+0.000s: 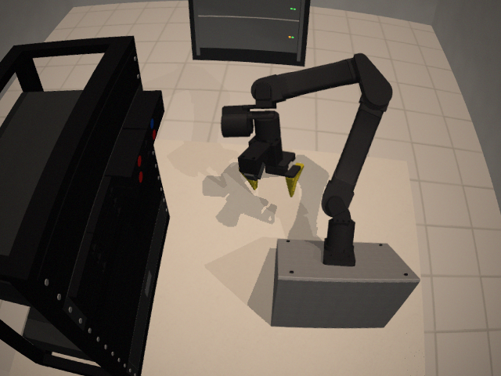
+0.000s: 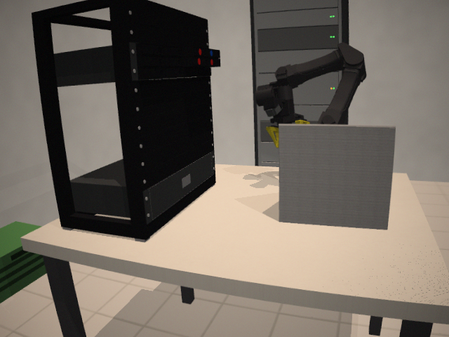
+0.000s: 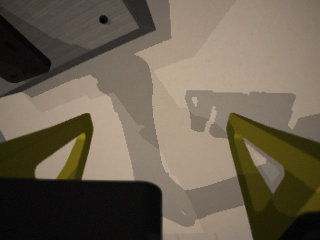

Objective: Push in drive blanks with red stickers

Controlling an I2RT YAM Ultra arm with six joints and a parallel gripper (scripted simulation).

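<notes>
The black rack (image 1: 153,243) (image 2: 123,144) stands upright at the left. Near its top, drive blanks stick out of the front, in two columns and two rows. The far column has a blue sticker (image 1: 151,123) (image 2: 211,53) above a red sticker (image 1: 153,134) (image 2: 211,62). The nearer column has an upper red sticker (image 1: 139,160) (image 2: 199,51) and a lower red sticker (image 1: 140,176) (image 2: 198,61). The dark blanks blend together, so how far each sticks out is unclear. My gripper (image 1: 272,192) (image 3: 159,120) is open and empty, pointing down, right of the rack and touching nothing.
The arm's grey pedestal (image 1: 327,303) (image 2: 335,177) (image 3: 75,22) stands on the table (image 1: 210,323) (image 2: 224,250), right of the rack. A server cabinet (image 1: 246,34) (image 2: 297,39) stands behind. A green case (image 2: 17,235) is beyond the table's left edge.
</notes>
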